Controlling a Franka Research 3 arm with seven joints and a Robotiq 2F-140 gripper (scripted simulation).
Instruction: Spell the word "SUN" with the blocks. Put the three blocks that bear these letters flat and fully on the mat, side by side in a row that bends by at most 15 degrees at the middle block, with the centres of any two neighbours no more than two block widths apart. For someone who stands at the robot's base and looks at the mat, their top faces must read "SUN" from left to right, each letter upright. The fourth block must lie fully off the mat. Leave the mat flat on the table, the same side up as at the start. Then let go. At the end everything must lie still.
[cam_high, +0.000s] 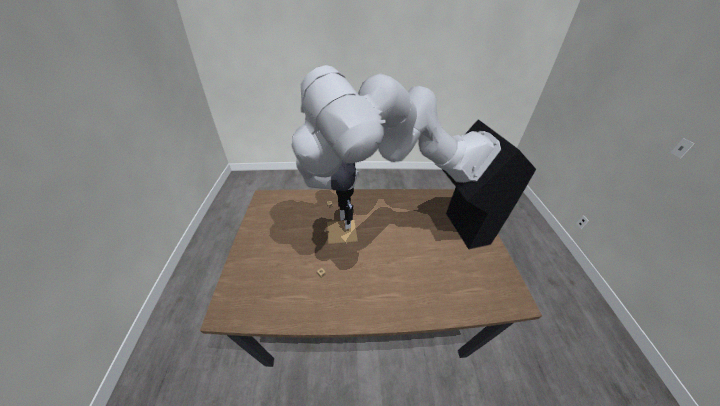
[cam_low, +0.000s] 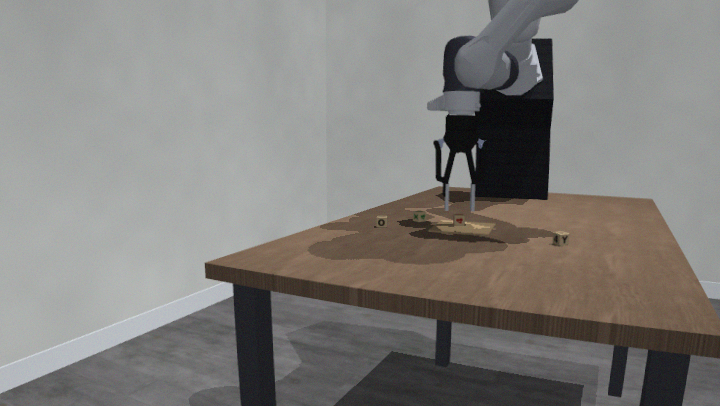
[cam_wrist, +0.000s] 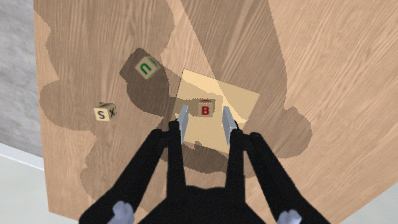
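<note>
The gripper (cam_high: 345, 220) (cam_low: 459, 210) (cam_wrist: 205, 113) has a gap between its 2 fingers. Under them, the B block (cam_low: 458, 220) (cam_wrist: 205, 108) sticks up from the flat mat (cam_high: 335, 238) (cam_low: 478, 229) (cam_wrist: 227, 97). To 1 side, the U block (cam_low: 419, 216) (cam_wrist: 147, 67) and S block (cam_low: 381, 221) (cam_wrist: 104, 112) could bump low fingers. Above all 3, there is room to pass.
</note>
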